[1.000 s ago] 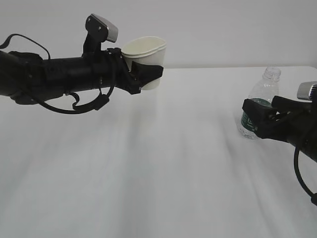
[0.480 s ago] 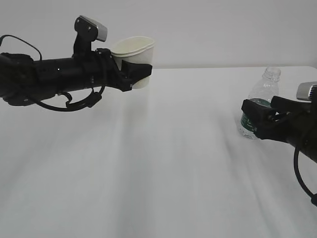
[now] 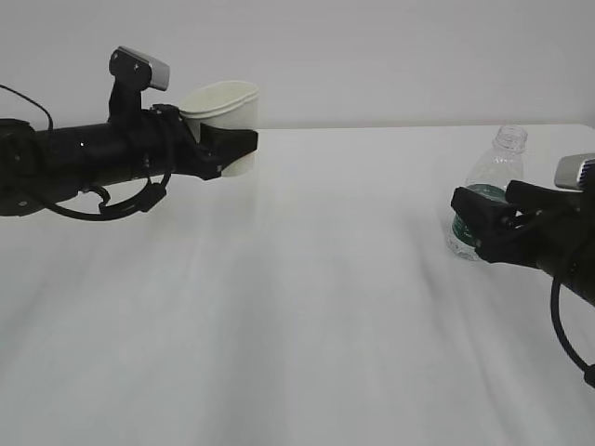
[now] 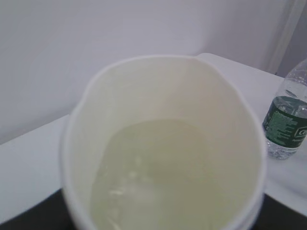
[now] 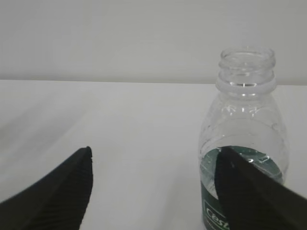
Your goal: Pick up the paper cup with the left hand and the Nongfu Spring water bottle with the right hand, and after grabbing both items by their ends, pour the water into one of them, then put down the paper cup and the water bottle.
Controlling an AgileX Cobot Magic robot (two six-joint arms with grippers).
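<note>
Water (image 4: 153,167) lies in the bottom of the paper cup (image 4: 163,143), seen closest through the left wrist view: a shallow clear pool over the cream inside, so the pour looks done. The cup's rolled rim is pressed into an oval, which fits a squeeze from the sides, though the fingers themselves are only dark blurs at the lower corners of that view.

Further out, in the exterior view, the left hand (image 3: 228,149) holds the paper cup (image 3: 221,110) upright and clear above the white table (image 3: 297,307), its black fingers clamped around the lower part of the cup wall. Putting the cup down is the step left for this arm, by my reading.

On the far right, the Nongfu Spring water bottle (image 3: 488,200) stands upright on the table, capless, with its dark green label showing. The right hand (image 3: 479,228) sits at the bottle's lower body with its fingers spread wide; in the right wrist view the bottle (image 5: 244,143) stands off to one side against the right finger (image 5: 249,191), and the left finger is well apart from it (no grip there). The bottle therefore appears already set down and let go, leaving only this arm's withdrawal and the cup's placement.
</note>
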